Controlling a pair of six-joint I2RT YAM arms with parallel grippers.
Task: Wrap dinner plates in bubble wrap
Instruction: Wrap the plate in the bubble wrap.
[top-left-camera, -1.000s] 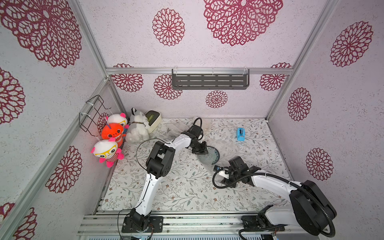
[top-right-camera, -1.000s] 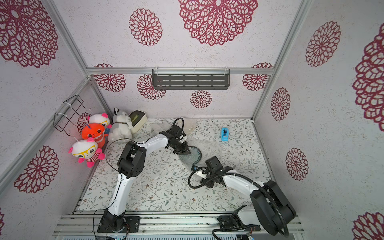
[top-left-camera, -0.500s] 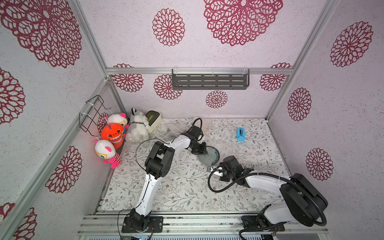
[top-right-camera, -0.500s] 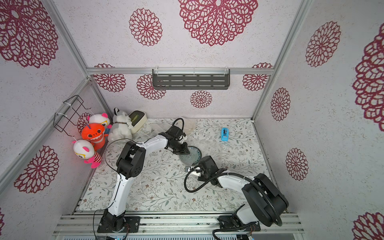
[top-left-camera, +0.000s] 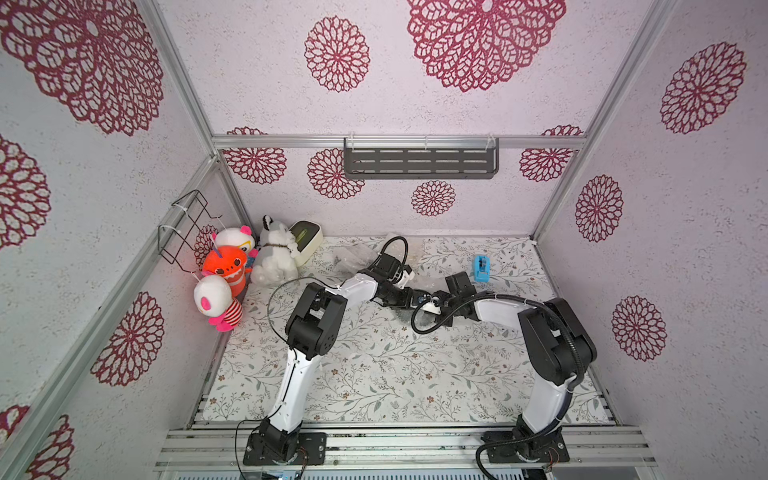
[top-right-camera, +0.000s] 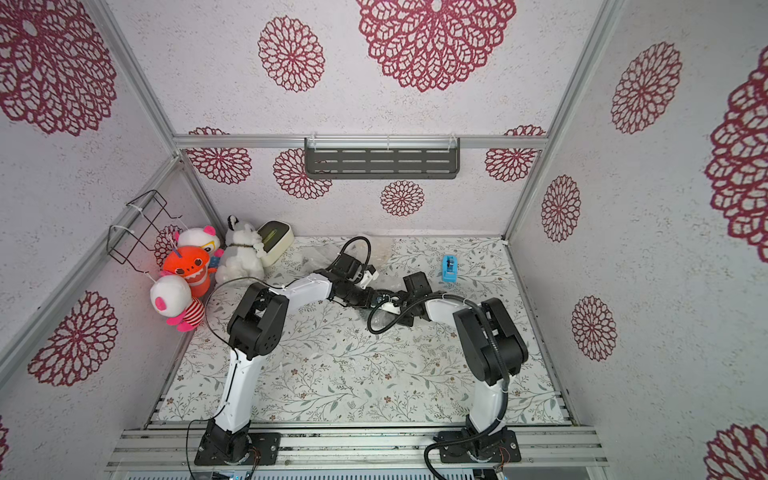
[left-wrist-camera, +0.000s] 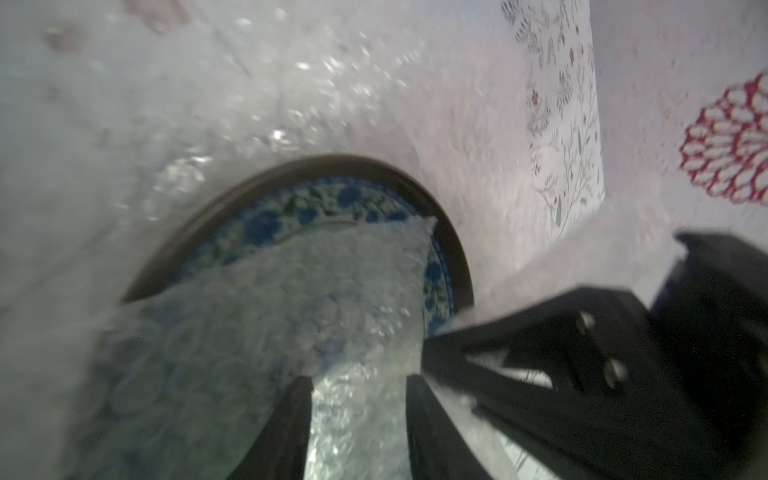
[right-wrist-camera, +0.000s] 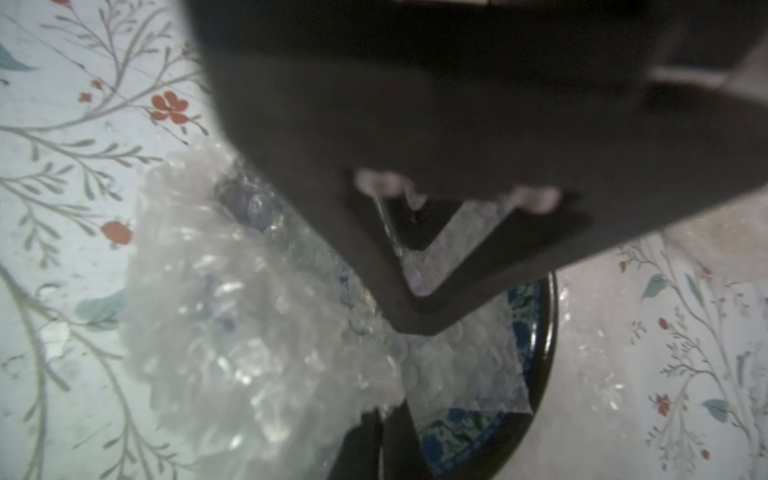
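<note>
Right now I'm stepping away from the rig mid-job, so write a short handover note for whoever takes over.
Left gripper: open, low over the plate.
Right gripper: shut on a flap of the bubble wrap.
Plate, dark rim, blue floral band: lies on the bubble wrap, mid-table.
Done: one flap folded over part of the plate.
Left: part of the rim is bare, so fold the rest over. The blue tape dispenser stands apart. No other plates in view.

— State of the plate?
— Largely under bubble wrap; only a dark rim and blue-patterned band show, blurred in both wrist views.
— From above?
— Both top views: arms cover it. The left gripper runs off the wrist view's edge.
</note>
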